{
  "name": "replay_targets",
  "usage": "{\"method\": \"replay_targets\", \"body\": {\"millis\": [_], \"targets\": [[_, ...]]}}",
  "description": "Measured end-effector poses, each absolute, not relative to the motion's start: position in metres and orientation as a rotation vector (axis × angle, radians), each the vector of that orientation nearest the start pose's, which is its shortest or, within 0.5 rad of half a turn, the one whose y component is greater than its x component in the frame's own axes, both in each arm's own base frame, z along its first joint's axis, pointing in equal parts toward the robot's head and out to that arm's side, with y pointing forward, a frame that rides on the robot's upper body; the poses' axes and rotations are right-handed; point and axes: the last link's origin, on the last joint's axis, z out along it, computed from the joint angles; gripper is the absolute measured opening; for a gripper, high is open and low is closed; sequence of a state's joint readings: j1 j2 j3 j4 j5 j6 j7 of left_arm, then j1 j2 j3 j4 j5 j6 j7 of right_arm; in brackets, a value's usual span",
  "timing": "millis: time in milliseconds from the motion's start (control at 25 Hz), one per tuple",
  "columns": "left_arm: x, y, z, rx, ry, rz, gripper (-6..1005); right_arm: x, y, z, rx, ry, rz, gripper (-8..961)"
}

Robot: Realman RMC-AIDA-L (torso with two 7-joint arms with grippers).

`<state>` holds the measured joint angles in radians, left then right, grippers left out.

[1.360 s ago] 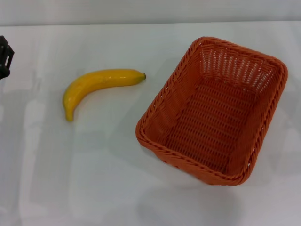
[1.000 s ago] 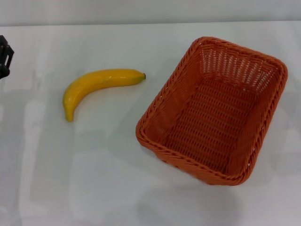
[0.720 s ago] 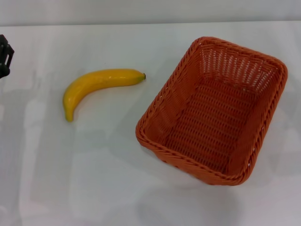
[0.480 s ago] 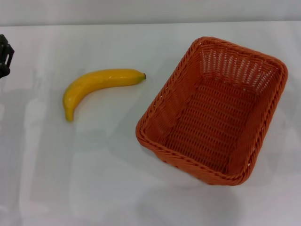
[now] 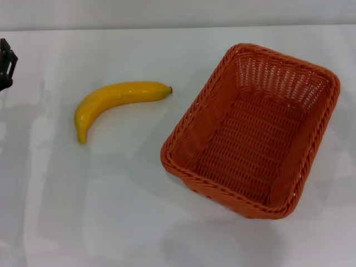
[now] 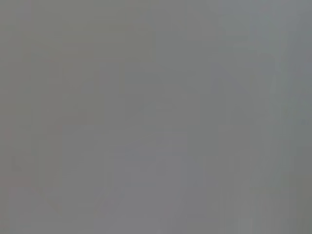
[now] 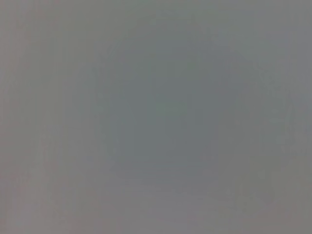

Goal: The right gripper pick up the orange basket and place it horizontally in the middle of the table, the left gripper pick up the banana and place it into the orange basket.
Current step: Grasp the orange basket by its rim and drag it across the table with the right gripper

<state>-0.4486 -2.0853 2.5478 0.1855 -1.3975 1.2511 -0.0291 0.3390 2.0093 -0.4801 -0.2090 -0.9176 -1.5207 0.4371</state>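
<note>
A: anything move in the last second or so?

B: nope. Orange basket [image 5: 251, 130] sits skewed on the surface [image 5: 111, 211], right of centre; banana [image 5: 114, 101] well left of it. Left hand [image 5: 5, 64] parked at the edge, grip unreadable. Right hand's out of view, so nothing's started.

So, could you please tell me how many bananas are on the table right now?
1. The banana lies on the table, left of the orange basket and apart from it. The basket's inside shows none.

The orange basket [image 5: 253, 130] looks like woven plastic wicker, the banana [image 5: 114, 100] smooth-skinned, the table [image 5: 100, 211] faintly glossy.
</note>
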Motion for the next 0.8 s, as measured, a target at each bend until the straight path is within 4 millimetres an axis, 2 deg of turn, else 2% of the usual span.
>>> {"method": "replay_targets", "body": {"millis": [480,640,800], "targets": [[-0.337,0.329,0.009,-1.331,-0.564,-0.689,832,0.355,0.298,0.108,-1.410,0.292,0.911,841],[-0.338,0.329,0.008,-1.332,-0.567,-0.687,832,0.346,0.316,0.130,-1.454,0.407,1.091,841],[-0.337,0.330,0.008,-1.335,-0.573,-0.690,832,0.327,0.354,0.158,-1.676,0.719,1.272,841]]}}
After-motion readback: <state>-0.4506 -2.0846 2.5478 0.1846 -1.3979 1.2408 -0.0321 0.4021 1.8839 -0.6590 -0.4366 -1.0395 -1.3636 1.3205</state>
